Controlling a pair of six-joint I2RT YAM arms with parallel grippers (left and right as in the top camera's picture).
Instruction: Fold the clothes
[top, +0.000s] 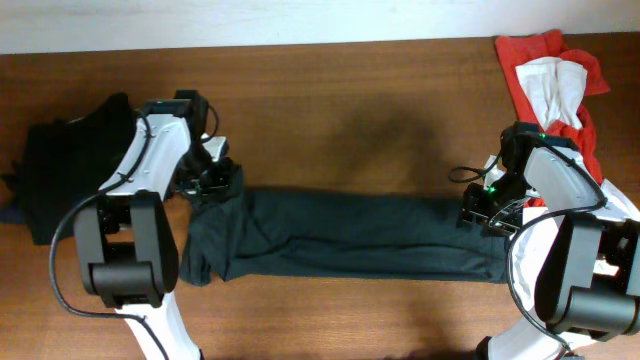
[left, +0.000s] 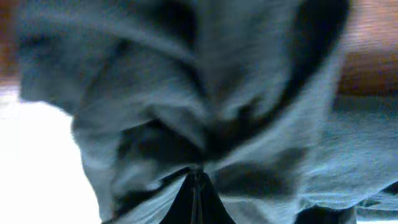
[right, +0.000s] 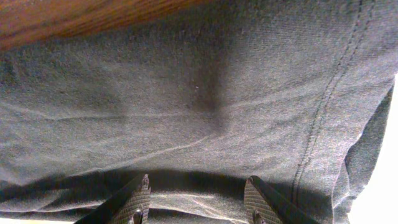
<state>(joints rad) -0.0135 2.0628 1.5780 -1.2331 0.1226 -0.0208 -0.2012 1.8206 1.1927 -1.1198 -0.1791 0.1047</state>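
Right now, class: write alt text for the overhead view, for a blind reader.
A grey garment lies stretched across a table, the left gripper at one end, the right gripper at the other. A black pile sits left; red and white clothes top right.

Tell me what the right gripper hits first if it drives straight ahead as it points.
The right gripper, jaws open, would likely meet the dark grey garment first: its cloth fills the view right ahead of it. Bare wooden table shows only beyond it. Depth is unclear.

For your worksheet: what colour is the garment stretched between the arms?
The garment is dark grey; overhead view.
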